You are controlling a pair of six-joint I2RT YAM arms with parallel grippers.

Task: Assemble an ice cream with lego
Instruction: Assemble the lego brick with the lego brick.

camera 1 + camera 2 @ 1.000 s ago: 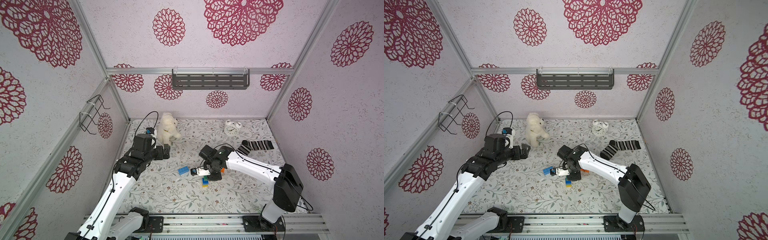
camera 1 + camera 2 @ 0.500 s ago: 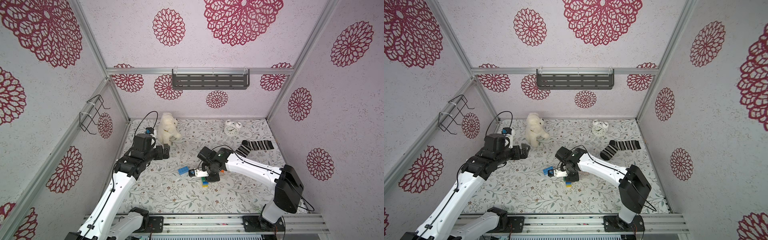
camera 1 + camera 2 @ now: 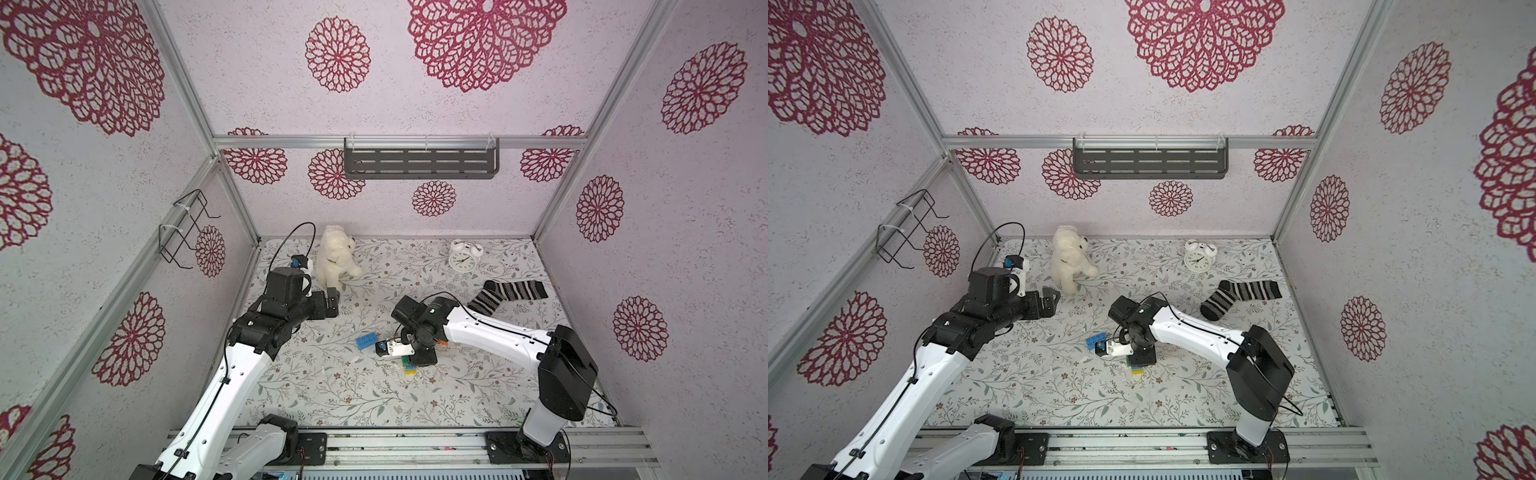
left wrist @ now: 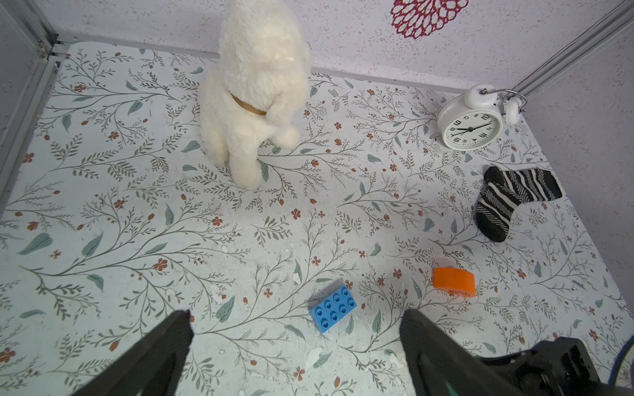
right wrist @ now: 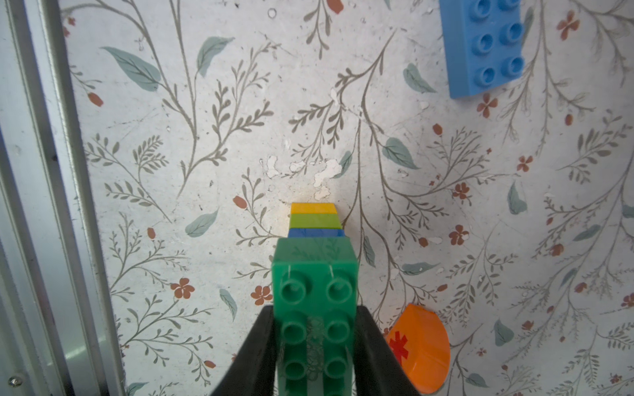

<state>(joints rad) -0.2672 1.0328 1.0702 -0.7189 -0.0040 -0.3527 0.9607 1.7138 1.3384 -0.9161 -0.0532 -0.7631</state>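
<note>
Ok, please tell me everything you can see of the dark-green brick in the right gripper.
The dark-green brick is an oblong of glossy plastic with two rows of round studs facing up. The right gripper is shut on its long sides. It is held above a narrow stack: dark-blue brick, lime brick, yellow brick, standing on the floral mat. It is not yet pressed home.
</note>
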